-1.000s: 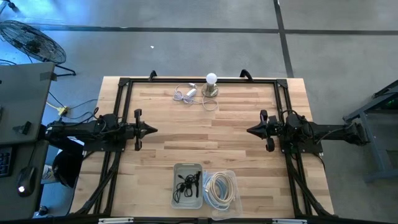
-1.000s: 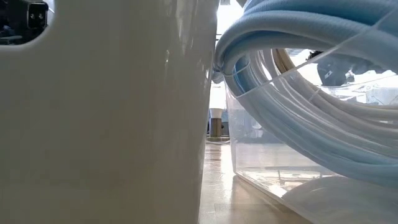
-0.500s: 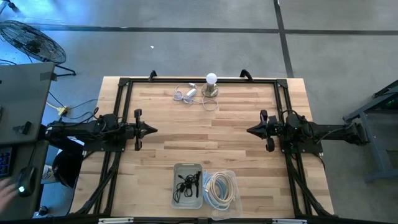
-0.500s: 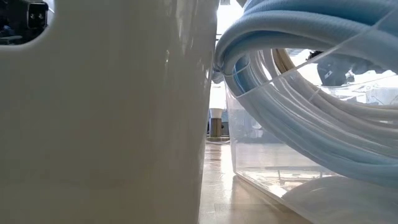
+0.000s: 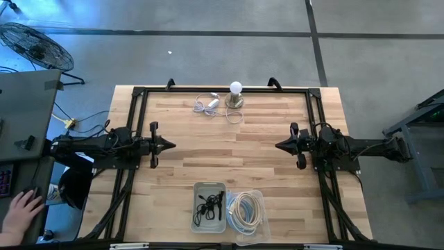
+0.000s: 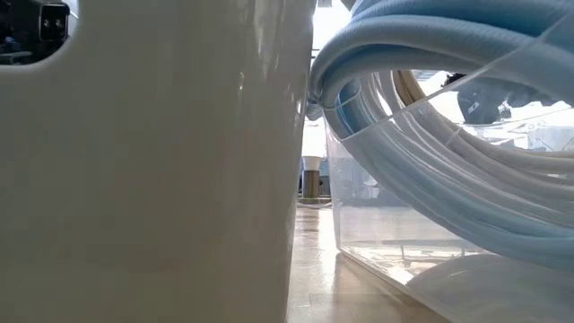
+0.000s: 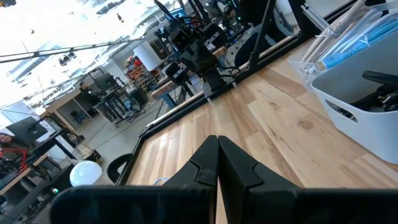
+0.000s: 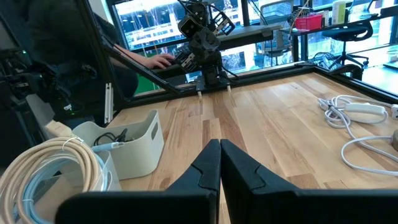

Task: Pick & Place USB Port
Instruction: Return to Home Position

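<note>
Rest explains the pose: left end effector and right end effector are pinched fully together on nothing. They are drawn back to opposite sides of the counter, which suits a home position with the sorting seemingly done. At the near edge between them, the black charger cable lies in the gray bin, and pale coiled cables fill the transparent bin just beside it. A white cable lies at the far edge. Nothing on the counter differs from the earlier frames; only a person's hand has come in off the counter's left side.
</note>
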